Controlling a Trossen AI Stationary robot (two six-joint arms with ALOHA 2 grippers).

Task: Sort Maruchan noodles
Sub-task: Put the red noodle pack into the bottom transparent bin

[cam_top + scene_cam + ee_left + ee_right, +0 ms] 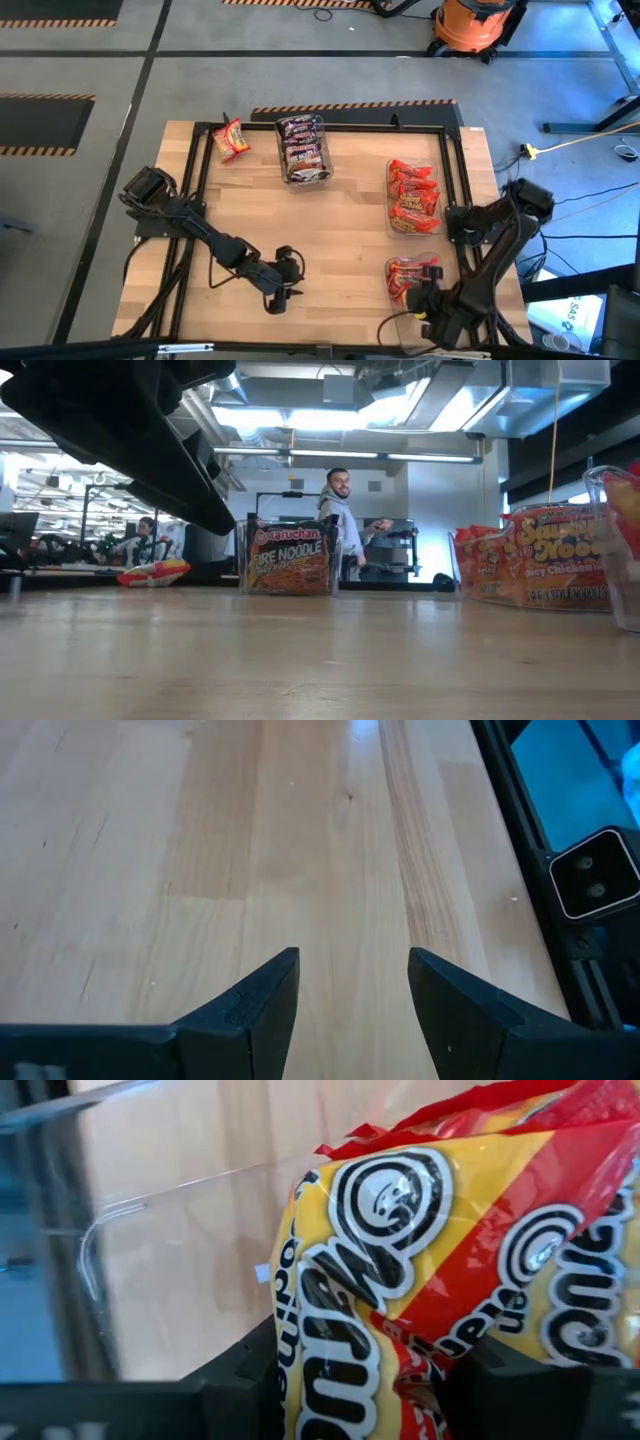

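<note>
A yellow-and-red Maruchan noodle packet fills the right wrist view, with my right gripper part open around it. That gripper stands at the near right clear bin, which holds red packets. My left gripper hovers open over bare wood near the table's front, with nothing between its fingers. One loose red-and-yellow packet lies flat on the table at the far left. My right gripper pinches the packet's crinkled wrapper between its two fingers, coming steeply from above. The packet bulges out beyond the fingers beside the bin's clear wall. Whether it rests on the packets below cannot be told.
A clear bin of dark Fire Noodle packets stands at the far middle. A bin of red-orange packets is at the right. A black frame runs round the table. A person stands in the room beyond.
</note>
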